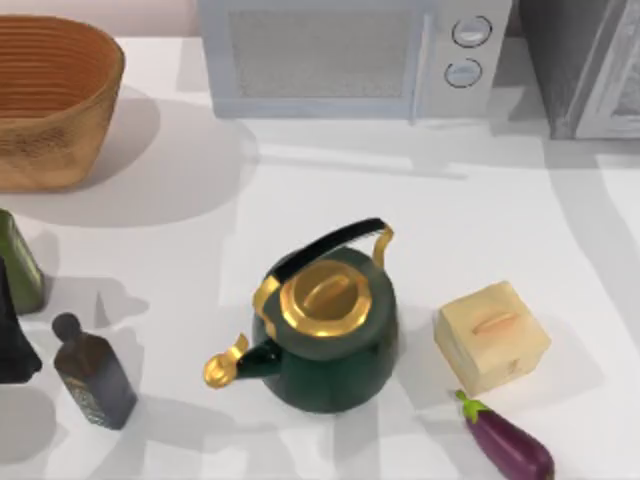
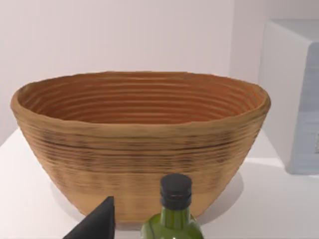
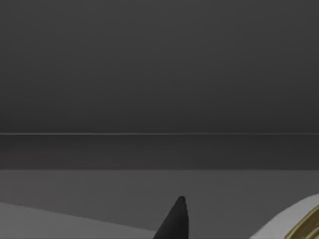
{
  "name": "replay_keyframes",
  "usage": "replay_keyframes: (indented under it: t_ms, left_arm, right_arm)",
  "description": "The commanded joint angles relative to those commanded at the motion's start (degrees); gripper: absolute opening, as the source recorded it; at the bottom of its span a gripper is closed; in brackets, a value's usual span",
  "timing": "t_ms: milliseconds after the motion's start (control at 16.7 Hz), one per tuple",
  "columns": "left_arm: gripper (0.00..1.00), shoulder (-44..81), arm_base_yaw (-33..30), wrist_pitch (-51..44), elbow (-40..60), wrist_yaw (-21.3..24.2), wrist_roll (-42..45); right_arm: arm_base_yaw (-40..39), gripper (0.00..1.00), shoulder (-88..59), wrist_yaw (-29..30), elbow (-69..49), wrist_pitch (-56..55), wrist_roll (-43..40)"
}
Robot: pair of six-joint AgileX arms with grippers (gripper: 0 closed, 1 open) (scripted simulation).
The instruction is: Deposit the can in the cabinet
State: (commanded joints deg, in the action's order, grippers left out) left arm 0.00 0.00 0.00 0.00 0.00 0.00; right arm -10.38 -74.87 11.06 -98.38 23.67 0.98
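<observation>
Standing at the table's far right corner, cabinet (image 1: pixel 585 65) beside microwave (image 1: pixel 350 55).

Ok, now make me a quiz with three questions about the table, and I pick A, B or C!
1. Where is the eggplant?
A. Inside the basket
B. At the top view's bottom right, just in front of the tan box
C. On top of the microwave

2. How many round knobs does the microwave have?
A. One
B. Four
C. Two

3. How is the green kettle standing?
A. Upright with its gold lid on
B. Tipped on its side
C. Upright with the lid off

Answers:
1 B: the purple eggplant lies on the table next to the box's near corner.
2 C: two knobs sit one above the other on the microwave's right side.
3 A: the lid covers the kettle's top and the handle arches over it.
</observation>
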Motion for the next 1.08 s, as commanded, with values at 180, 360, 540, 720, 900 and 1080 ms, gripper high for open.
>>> replay_keyframes:
  t_ms: [180,360,540,720,900,1080]
  left_arm:
    - [1.00,0.0,0.0,0.0,0.0,0.0,0.0]
    - [1.00,0.0,0.0,0.0,0.0,0.0,0.0]
    - [1.00,0.0,0.0,0.0,0.0,0.0,0.0]
    - [1.00,0.0,0.0,0.0,0.0,0.0,0.0]
    - [1.00,0.0,0.0,0.0,0.0,0.0,0.0]
    - [1.00,0.0,0.0,0.0,0.0,0.0,0.0]
  right_arm:
    - [-0.2,0.00,-1.3,0.2,-1.7,0.4,0.0]
    - [0.1,0.00,-1.1,0.1,-1.5,0.3,0.1]
    - [0.2,0.00,-2.6,0.0,-3.4,0.8,0.1]
    - [0.8,0.00,-7.6,-0.5,-10.1,2.5,0.1]
    - [1.6,0.00,-14.9,-1.2,-20.0,5.1,0.1]
    - [2.5,0.00,-23.4,-2.0,-31.5,8.0,0.1]
